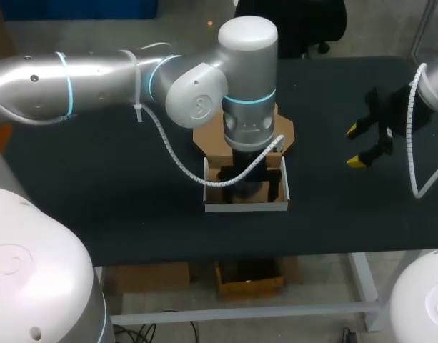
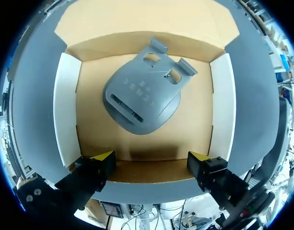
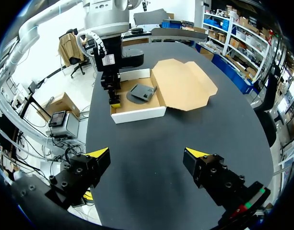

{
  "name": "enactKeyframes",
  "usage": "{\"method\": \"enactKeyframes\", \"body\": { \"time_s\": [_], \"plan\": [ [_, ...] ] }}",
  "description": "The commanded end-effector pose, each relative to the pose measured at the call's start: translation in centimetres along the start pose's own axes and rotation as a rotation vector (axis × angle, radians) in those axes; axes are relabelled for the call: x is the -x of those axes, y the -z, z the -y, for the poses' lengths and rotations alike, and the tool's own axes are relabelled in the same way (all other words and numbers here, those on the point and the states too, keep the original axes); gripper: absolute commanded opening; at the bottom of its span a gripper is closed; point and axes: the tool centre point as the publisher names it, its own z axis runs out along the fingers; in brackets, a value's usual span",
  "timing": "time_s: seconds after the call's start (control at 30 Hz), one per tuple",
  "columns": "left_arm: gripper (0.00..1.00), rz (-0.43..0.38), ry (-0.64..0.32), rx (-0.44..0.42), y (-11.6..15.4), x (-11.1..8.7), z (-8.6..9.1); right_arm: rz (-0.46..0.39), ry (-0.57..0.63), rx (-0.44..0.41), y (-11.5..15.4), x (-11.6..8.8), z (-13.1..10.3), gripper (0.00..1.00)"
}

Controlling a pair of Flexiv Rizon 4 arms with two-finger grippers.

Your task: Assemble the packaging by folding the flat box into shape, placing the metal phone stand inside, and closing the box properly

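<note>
The folded box (image 1: 246,207) stands open at the table's middle, with white walls (image 2: 66,110), a brown floor and its brown lid flap (image 1: 286,132) lying flat behind it. A grey metal phone stand (image 2: 142,98) lies flat on the box floor. My left gripper (image 2: 150,160) hangs open down inside the box, holding nothing; the stand lies ahead of its fingers. In the head view the left wrist hides most of the box's inside. My right gripper (image 1: 365,146) is open and empty over bare table to the right, facing the box (image 3: 137,114).
The black table (image 1: 97,179) stretches wide on both sides of the box and between the box and my right gripper (image 3: 147,154). The lid flap (image 3: 182,84) covers the table on the box's far side.
</note>
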Motion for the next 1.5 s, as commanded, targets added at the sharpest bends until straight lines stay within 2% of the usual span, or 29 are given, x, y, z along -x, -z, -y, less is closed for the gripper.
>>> {"method": "enactKeyframes", "body": {
  "time_s": [0.03, 0.4, 0.73, 1.07, 1.27, 1.5],
  "plan": [
    [1.00, -0.002, 0.010, -0.006, 0.1, 0.1, -0.4, -0.001, 0.001, 0.004, 0.0, 0.0, 0.1, 1.00],
    [1.00, 0.011, 0.014, -0.005, 0.1, -0.1, -2.4, -0.001, 0.001, 0.004, 0.0, 0.0, 0.1, 1.00],
    [1.00, 0.017, 0.028, 0.002, 0.1, 0.2, -3.1, -0.001, 0.001, 0.004, 0.0, 0.0, 0.1, 1.00],
    [1.00, 0.013, 0.024, -0.039, 1.7, 0.4, -2.8, -0.001, 0.001, 0.004, 0.0, 0.0, 0.1, 1.00],
    [1.00, -0.017, -0.038, -0.080, 3.9, 1.3, -2.3, -0.001, 0.001, 0.004, 0.0, 0.0, 0.1, 1.00],
    [1.00, -0.074, -0.180, -0.069, 6.9, 3.2, -1.1, -0.001, 0.001, 0.004, 0.0, 0.0, 0.1, 1.00]
  ]
}}
